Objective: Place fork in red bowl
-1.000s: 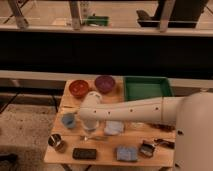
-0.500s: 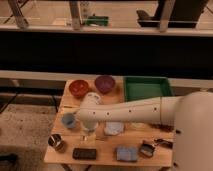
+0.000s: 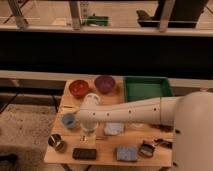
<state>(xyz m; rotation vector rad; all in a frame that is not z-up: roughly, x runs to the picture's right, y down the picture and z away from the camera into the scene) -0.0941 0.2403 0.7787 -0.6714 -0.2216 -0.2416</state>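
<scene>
The tool (image 3: 89, 132) points down from the arm over the front-left part of the bench (image 3: 69, 102), just right of a blue cup (image 3: 69, 120). It is part open; I cannot tell whether it holds anything. The fork cannot be made out, nor which way it points. The red bowl (image 3: 79, 88) stands at the back left, beside a purple bowl (image 3: 105, 83).

Nothing readable is coming through here: no lettering, label, brand or number is showing on the table (image 3: 67, 100) or on any of the things lying on it. Nothing legible is showing on the gripper (image 3: 89, 133) either, which is hanging low over the table's left half, just beside the blue cup (image 3: 69, 120)
</scene>
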